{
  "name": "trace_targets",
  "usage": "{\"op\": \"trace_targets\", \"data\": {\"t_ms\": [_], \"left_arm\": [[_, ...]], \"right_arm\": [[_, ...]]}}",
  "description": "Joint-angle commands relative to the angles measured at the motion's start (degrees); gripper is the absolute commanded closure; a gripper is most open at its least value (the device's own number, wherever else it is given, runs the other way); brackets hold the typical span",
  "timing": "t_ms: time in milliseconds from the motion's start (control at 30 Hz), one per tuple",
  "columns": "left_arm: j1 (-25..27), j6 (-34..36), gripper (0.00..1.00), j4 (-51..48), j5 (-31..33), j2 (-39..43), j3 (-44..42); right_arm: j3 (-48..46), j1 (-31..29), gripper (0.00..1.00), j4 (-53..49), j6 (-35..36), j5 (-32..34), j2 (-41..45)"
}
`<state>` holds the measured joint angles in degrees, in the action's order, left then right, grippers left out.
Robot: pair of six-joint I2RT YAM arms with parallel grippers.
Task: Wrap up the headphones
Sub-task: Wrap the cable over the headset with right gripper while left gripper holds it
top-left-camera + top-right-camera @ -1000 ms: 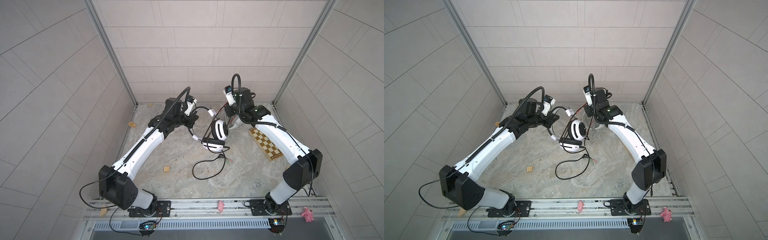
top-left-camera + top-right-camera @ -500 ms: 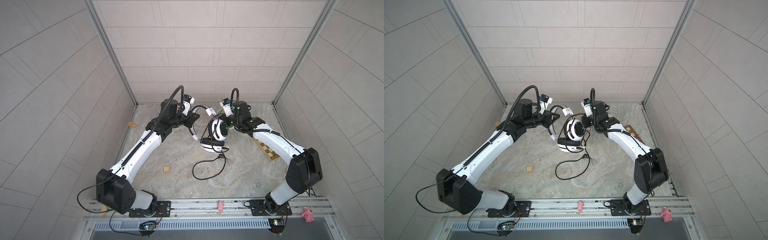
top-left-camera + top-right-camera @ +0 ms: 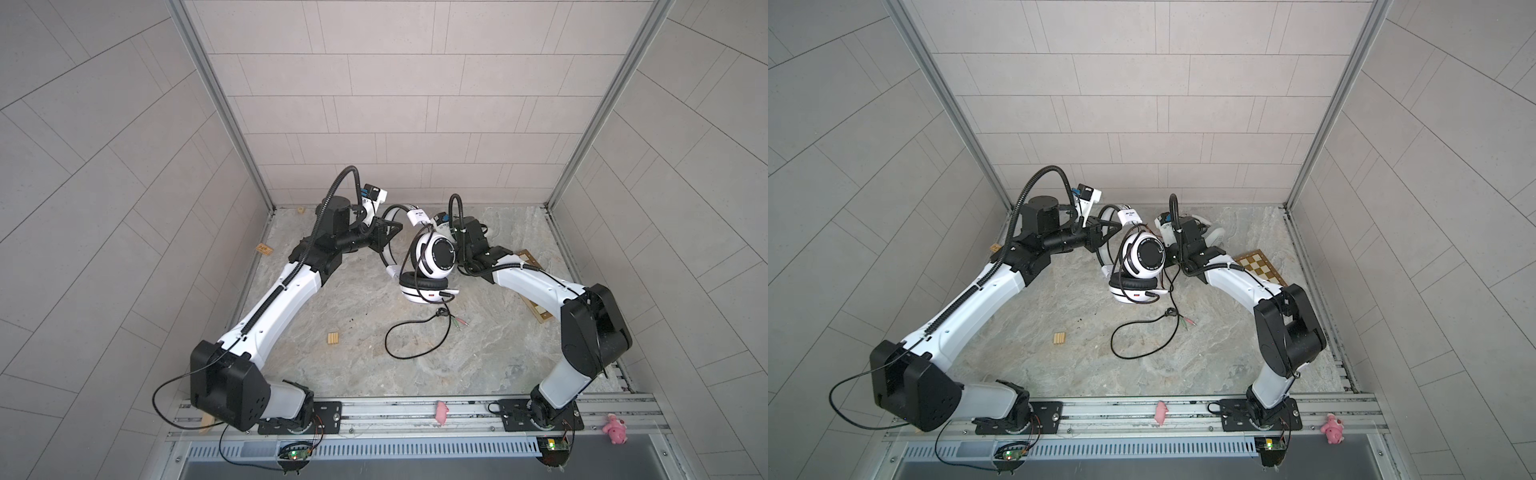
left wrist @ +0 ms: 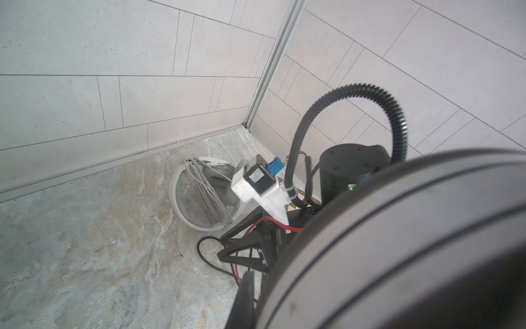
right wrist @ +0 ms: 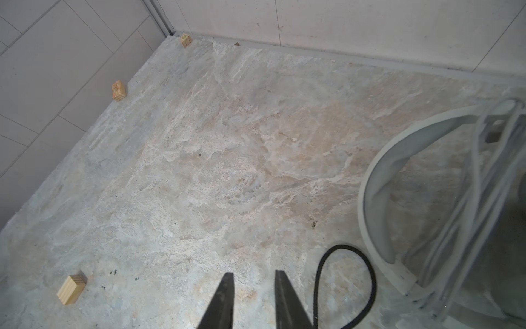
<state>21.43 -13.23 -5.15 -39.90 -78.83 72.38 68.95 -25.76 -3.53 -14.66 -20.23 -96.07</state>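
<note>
white headphones (image 3: 434,259), round cups ringed in black, hang over the mid-far bench (image 3: 311,353), with the left pincer (image 3: 386,239) clamped on their headband. their black cable (image 3: 386,338) loops on the bench nearer. print on the white slider (image 3: 417,215) is too small to read. pale-grey headphones (image 4: 176,199), whitish cable (image 4: 205,193) wound across them, lie far right. the right pincer (image 5: 254,275) stands apart, holding nothing.

Overhead stereo pair, two close wrist views
</note>
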Motion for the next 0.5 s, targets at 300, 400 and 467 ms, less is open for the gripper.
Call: {"op": "trace_targets", "data": {"t_ms": [300, 400, 467], "left_arm": [[-1.59, -5.58, 1.0, 8.01, -3.03, 4.14, -0.98], [-2.54, -7.68, 1.0, 10.32, -3.26, 4.54, -1.62], [-3.28, -8.74, 1.0, 11.43, -2.5, 4.81, -2.2]], "right_arm": [[-5.41, -1.69, 0.62, 15.72, -8.29, -4.55, -5.81], [-9.22, -2.39, 0.62, 20.38, -9.96, -4.61, -6.48], [-11.97, -2.89, 0.61, 23.39, -11.34, -4.53, -6.8]]}}
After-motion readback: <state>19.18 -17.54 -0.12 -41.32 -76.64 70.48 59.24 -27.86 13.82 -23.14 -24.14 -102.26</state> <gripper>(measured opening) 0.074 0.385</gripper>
